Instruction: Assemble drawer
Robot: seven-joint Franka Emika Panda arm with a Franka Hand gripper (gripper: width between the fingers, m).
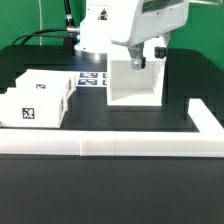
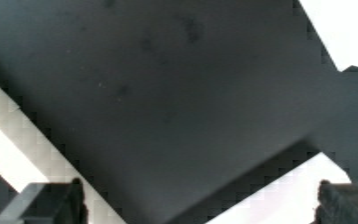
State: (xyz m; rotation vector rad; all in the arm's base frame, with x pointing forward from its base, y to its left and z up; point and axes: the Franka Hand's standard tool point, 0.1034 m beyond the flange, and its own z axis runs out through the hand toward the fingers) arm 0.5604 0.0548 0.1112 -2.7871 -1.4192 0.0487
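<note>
The drawer's large hollow white shell (image 1: pixel 133 86) stands upright on the black table at the centre, its open side facing the camera. Two smaller flat white boxes with square tags (image 1: pixel 38 100) lie together at the exterior view's left. My gripper (image 1: pixel 146 58) hovers in front of the shell, and its jaws stand wide apart. In the wrist view both dark fingertips (image 2: pixel 48 206) show far apart, and my gripper (image 2: pixel 194 210) holds nothing. Behind it are black table and white part surfaces (image 2: pixel 265 195). I cannot tell whether a finger touches the shell.
The marker board (image 1: pixel 92 78) lies flat behind the boxes, by the arm's base. The long low white border rail (image 1: pixel 120 148) runs along the front and up the exterior view's right side (image 1: pixel 205 118). Cables run at the back left.
</note>
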